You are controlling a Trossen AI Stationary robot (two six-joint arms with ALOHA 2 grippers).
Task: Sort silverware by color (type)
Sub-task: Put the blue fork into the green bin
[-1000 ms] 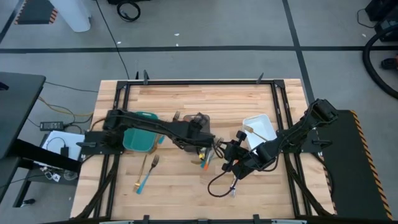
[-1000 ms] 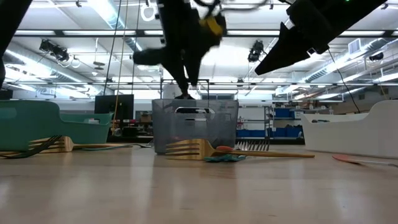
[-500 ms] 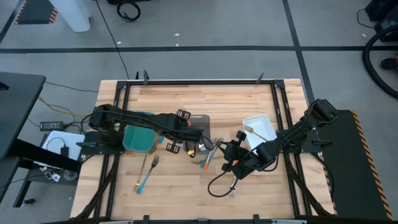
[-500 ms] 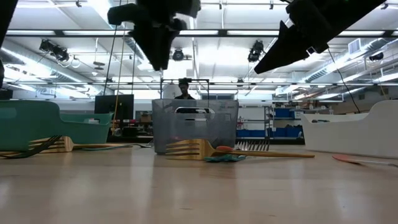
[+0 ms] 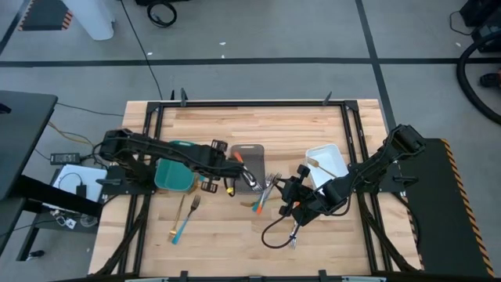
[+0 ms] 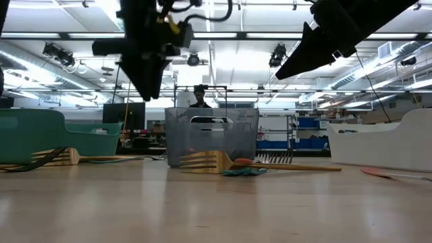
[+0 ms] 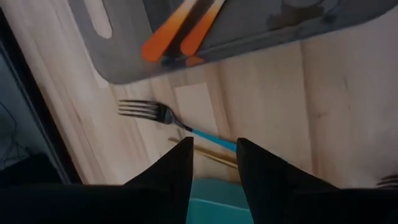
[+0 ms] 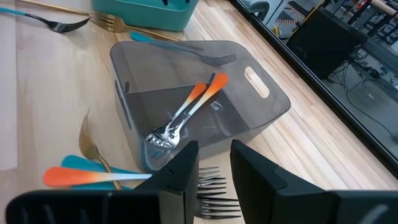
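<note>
1. Hovering over the table, left gripper sits between the teal tray and the grey tray. Its fingers are spread and nothing is between them.
2. Right gripper waits centre-right of the high view, facing the grey tray. Its fingers are parted too, and empty.
3. Silverware: two orange-handled forks lie inside the grey tray. A blue-handled fork lies on bare wood just beside that tray's corner, with a thin gold piece next to it. An orange-and-blue pile sits just below the grey tray in the high view, and a gold and blue pair sits lower left.
4. Step in hand, as I read it, is picking the next loose piece — the blue-handled fork is nearest my left fingers.
5. Doing it well:
   - line the fingers across the handle, not along it
   - come down on the handle's middle, away from the tines
   - keep clear of the gold piece so only one comes up
   - thin metal flat on wood, so I'd press right to the surface before closing
6. Writing: I can read no brand, label or lettering on trays, utensils or arms.
</note>
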